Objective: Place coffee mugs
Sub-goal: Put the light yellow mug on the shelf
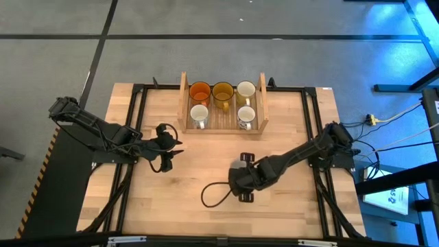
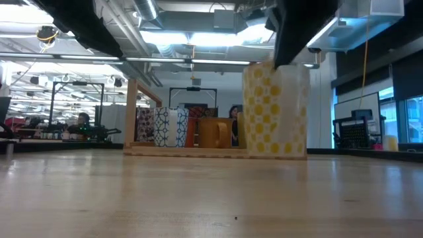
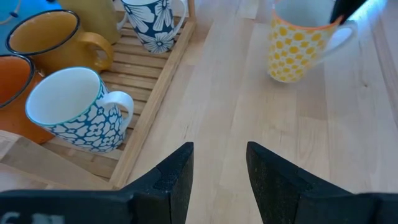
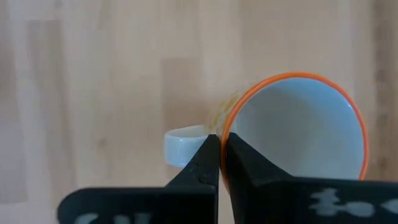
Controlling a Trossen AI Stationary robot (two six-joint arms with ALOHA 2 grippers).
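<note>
A white mug with yellow dots and an orange rim hangs above the table's middle, seen also as the dotted mug. My right gripper is shut on it from above. Five other mugs stand in the wooden slatted tray at the far edge: orange, amber and white in the far row, two patterned white ones in the near row. My left gripper is open and empty, left of the tray's near corner. My right gripper pinches the dotted mug's orange rim right beside the handle. One finger is inside the mug and one outside. The fingers point down from above. The mug hangs upright with its base a little above the table top.
A dark cable loop hangs from the right gripper. The tray has a free slot between its two near-row mugs. Bare wood spreads between the tray and the held mug. People show far behind the table.
</note>
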